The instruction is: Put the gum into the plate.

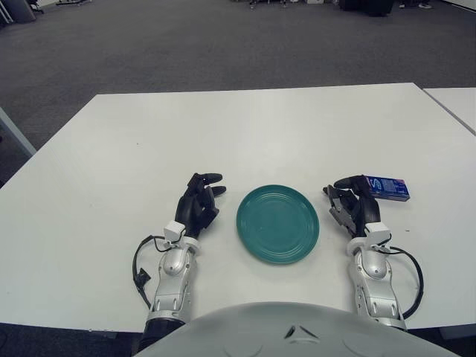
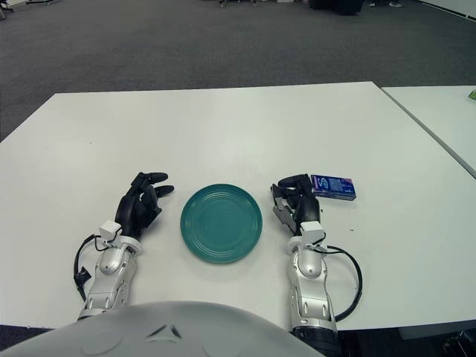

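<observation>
Two robot hands rest on table, flanking teal plate. Left robot hand parked left of plate, fingers loosely curled, holding nothing. Right robot hand right of plate, fingers part-open, knuckles just beside gum pack, no grip visible. Plate bare. Likely step: reach-to-grasp. Next: close fingers round pack, lift, carry left over plate.

Plenty of open white desk across the upper middle of the frame, nothing sitting there. Down in the lower middle the teal plate fills the gap between the left hand and right hand. Only other obstacle is the blue gum pack, right up against the right hand's knuckles.
</observation>
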Tool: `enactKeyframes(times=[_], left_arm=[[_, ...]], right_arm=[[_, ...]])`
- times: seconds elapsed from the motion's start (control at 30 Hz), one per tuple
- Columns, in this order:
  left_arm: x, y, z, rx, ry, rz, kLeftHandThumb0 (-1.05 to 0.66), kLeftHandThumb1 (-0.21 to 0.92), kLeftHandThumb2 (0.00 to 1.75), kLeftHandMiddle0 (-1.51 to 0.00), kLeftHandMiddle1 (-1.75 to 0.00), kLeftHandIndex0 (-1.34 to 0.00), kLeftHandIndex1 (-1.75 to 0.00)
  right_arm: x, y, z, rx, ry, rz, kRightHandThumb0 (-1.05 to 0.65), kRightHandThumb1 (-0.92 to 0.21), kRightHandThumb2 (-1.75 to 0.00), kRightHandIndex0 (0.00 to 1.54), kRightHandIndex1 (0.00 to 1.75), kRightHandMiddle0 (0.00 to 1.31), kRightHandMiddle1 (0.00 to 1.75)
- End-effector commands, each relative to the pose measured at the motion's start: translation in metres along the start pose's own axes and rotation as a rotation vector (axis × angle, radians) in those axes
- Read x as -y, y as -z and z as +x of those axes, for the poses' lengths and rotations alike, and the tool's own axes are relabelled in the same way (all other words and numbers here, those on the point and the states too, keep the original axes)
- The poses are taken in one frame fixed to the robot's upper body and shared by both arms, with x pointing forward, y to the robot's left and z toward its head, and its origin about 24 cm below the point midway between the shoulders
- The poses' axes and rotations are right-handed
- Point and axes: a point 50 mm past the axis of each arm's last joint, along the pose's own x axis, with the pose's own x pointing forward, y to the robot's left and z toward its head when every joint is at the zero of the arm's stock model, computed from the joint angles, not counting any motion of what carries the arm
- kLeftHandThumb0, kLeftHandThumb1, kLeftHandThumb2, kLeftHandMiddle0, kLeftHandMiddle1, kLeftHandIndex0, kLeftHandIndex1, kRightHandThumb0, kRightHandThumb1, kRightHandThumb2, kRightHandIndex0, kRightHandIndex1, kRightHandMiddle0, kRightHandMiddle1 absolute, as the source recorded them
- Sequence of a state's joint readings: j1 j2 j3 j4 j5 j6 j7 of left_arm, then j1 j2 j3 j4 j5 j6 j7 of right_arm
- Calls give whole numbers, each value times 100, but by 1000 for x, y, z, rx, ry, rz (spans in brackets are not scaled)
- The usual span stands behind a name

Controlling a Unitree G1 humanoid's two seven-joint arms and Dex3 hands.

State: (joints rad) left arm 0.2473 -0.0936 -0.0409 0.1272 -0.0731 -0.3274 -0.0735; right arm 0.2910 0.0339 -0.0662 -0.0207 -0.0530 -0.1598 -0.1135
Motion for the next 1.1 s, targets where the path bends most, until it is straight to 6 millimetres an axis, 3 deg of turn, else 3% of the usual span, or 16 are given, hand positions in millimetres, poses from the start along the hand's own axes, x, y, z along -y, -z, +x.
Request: enactKeyframes(times=[0.0,0.83,0.97,1.07], left_arm=[[-1,10,-5,-64,-12,-2,-81,92,79,-43,-111,-37,-127],[0,11,-6,-65,-10,-15,-78,92,78,-45,-113,-40,-128],[0,11,-6,-67,-9,-16,-78,92,79,-45,-114,-39,-128],[-1,11,-7,-68,-8,-15,-78,92,79,-45,-113,-39,-127]], right_arm=[[1,16,-6,-102,0,5,-35,-92,-49,53,93,21,172],[1,8,-4,-82,-4,-3,-35,-92,-47,52,93,24,169],[2,1,-1,-58,-6,-16,-35,-92,-47,52,93,24,169],[10,-24,6,59,-4,-120,-35,-92,-44,49,91,27,166]])
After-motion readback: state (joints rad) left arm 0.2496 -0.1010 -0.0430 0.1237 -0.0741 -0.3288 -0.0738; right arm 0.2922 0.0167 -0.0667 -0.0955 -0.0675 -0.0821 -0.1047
